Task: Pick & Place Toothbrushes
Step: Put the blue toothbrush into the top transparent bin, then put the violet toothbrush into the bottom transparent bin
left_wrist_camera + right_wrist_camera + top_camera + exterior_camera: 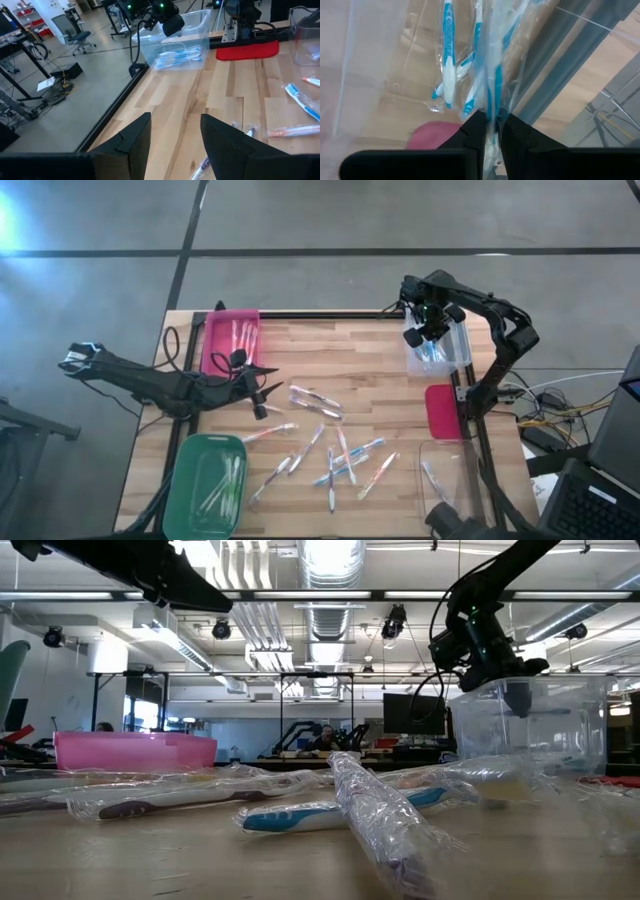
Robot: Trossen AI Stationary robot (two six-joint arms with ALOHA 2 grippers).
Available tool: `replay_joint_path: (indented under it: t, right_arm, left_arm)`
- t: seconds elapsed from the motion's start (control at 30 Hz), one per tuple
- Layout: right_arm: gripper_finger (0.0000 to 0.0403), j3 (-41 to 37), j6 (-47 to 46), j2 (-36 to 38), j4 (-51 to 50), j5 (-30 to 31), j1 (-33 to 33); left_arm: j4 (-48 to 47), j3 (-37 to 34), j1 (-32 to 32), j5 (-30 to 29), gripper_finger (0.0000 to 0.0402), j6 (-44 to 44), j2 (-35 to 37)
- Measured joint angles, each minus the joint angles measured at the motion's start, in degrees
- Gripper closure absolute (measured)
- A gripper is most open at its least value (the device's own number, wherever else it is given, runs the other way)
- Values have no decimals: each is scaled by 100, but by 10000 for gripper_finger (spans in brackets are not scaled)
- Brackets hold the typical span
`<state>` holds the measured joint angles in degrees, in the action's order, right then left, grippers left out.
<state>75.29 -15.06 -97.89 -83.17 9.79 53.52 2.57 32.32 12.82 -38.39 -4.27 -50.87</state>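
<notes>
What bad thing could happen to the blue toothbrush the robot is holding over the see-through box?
The right pincer pinches only the crinkly wrapper of the blue toothbrush, so it might stick to the fingers instead of dropping. It hangs close to the wall of the clear bin, so it could catch there or land half out. The left pincer waits open, far away.

Overhead cam looks straight down on the whole tabletop (380, 370). Low cam sits at surface level facing the room. Both wrist cams look forward; all four catch the clear bin (440, 348).
</notes>
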Motion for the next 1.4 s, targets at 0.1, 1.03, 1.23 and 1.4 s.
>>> replay_joint_path:
  t: [0.1,1.03,1.23,1.4]
  right_arm:
    - [346,2,-17,0,4,8,0]
    - [229,772,-8,1425,203,41,-709]
    - [253,860,-135,1909,1122,36,-1801]
    - [274,850,-128,1935,1995,17,-2701]
  left_arm:
    - [-6,-10,1,-1,225,0,0]
    - [-4,-26,2,0,225,0,0]
    - [-3,-26,2,0,225,0,1]
    - [-5,-33,1,0,225,0,1]
